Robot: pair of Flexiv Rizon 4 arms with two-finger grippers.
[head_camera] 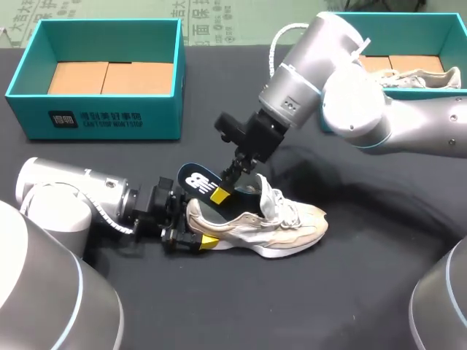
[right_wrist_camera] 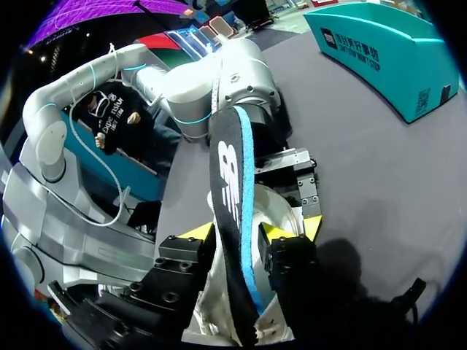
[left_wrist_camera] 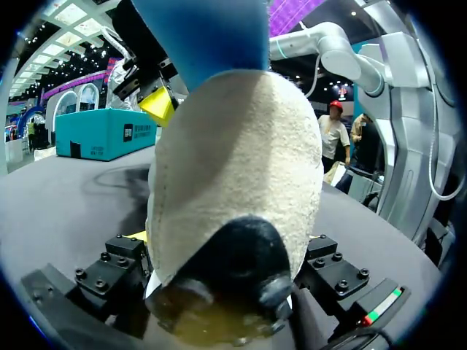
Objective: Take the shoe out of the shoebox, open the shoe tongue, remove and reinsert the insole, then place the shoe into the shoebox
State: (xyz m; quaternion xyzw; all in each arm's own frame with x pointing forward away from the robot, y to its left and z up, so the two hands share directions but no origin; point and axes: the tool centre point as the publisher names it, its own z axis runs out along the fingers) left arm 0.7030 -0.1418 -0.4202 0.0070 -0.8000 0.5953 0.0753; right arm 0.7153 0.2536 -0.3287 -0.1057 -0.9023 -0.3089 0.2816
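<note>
From above, the cream sneaker (head_camera: pixel 266 222) lies on its sole on the dark table cloth (head_camera: pixel 350 292), just below the middle. Its toe points toward 3 o'clock and its heel toward 9. Our left gripper (head_camera: pixel 192 227) enters from 9 o'clock and pinches the heel from both sides. Our right gripper (head_camera: pixel 222 191) hangs in from 1 o'clock, closing on the insole (head_camera: pixel 195 179). The insole stands tilted out of the sneaker's opening, its free end toward 10 o'clock.

Only this view shows both boxes. A teal shoebox (head_camera: pixel 95 117) with a bare brown cardboard floor sits at 11 o'clock. A second shoebox (head_camera: pixel 438 29) at 1 o'clock holds another pale sneaker (head_camera: pixel 416 79).

The left wrist view shows what the overhead misses, the heel's surface. It is rounded, napped cream suede, with a dark glossy patch and a yellowish sole edge low between the black finger blocks. Ahead of the heel we see the insole's blue underside and one yellow tip of the right gripper.

The right wrist view shows the insole at a slant. It is thin and curved, with a black top fabric bearing a white mark and a bright blue foam rim. It stands between our yellow fingertips (right_wrist_camera: pixel 284 232), with our left arm (right_wrist_camera: pixel 233 80) beyond it.
</note>
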